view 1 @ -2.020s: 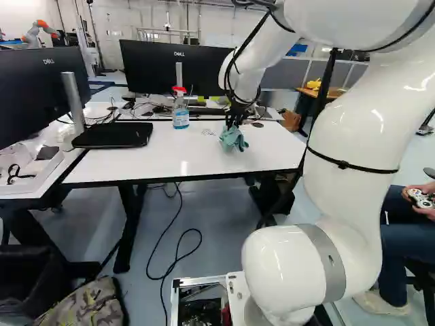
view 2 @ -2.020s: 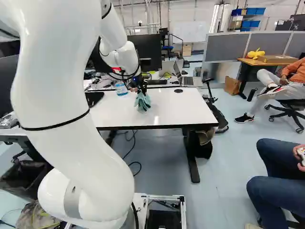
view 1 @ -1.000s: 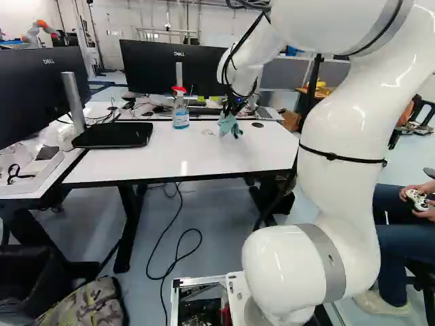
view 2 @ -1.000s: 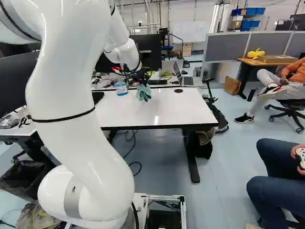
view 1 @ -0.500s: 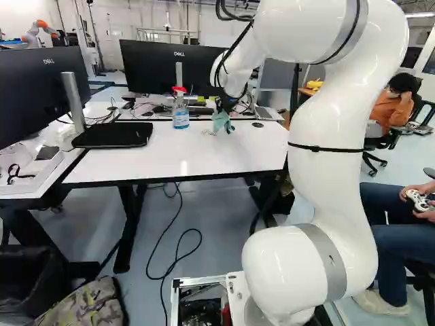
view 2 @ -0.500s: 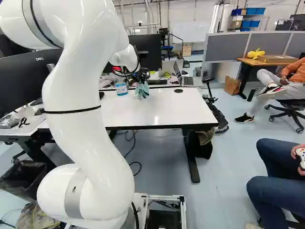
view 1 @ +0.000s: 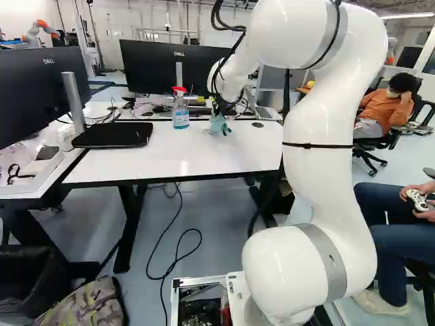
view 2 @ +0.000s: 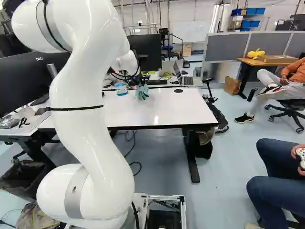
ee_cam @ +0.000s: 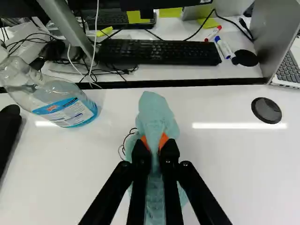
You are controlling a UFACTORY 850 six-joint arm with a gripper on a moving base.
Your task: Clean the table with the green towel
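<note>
The bottle (ee_cam: 65,103) could fall.
The gripper (ee_cam: 154,143) pinches the towel (ee_cam: 157,110), and a too wide wipe to the left could push the bottle standing there.

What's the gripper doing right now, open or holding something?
Gripper: closed, holding the green towel between its orange pads.

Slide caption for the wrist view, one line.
Gripper clamping the green towel over the white table, between a spray bottle and a round black cable cover.
</note>
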